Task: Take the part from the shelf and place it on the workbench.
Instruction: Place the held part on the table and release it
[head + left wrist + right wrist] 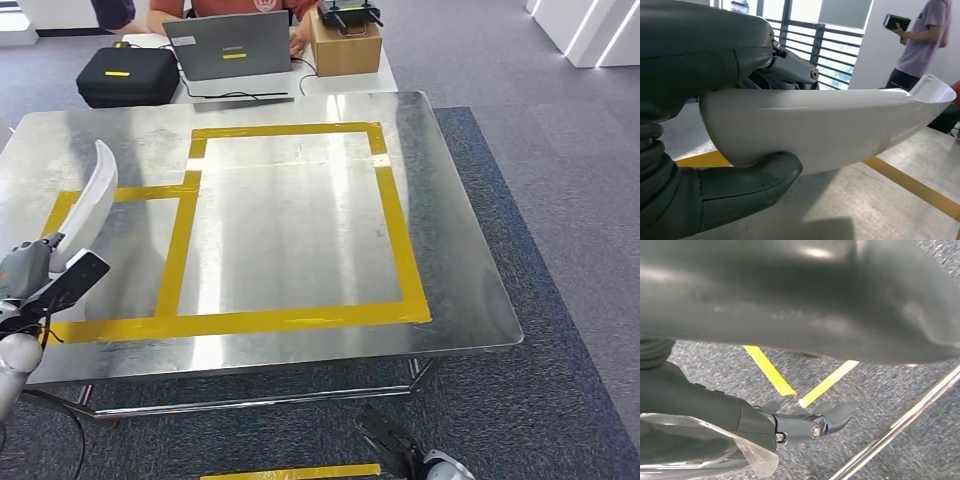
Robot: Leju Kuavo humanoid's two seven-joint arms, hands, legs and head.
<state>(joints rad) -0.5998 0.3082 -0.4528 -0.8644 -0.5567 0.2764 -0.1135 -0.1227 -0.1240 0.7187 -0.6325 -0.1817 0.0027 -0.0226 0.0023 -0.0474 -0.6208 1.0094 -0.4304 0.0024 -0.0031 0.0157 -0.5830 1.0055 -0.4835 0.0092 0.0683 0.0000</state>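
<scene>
The part (pixel 89 205) is a long curved white plastic shell. My left hand (pixel 47 282) holds its lower end over the left edge of the metal workbench (pixel 453 250), with the part tilted up and away from me. In the left wrist view the thumb (pixel 749 187) lies under the white part (pixel 828 127) and dark fingers (pixel 791 67) close over its far side. My right hand (pixel 392 445) hangs low beneath the workbench's front edge. In the right wrist view its fingers (pixel 810 422) stretch out over grey carpet, holding nothing.
Yellow tape (pixel 400 240) marks a large rectangle and a smaller one on the workbench. Behind it a white table carries a laptop (pixel 230 45), a black case (pixel 127 77) and a cardboard box (pixel 346 45); a person (pixel 226 8) sits there. Another person (pixel 921 42) stands nearby.
</scene>
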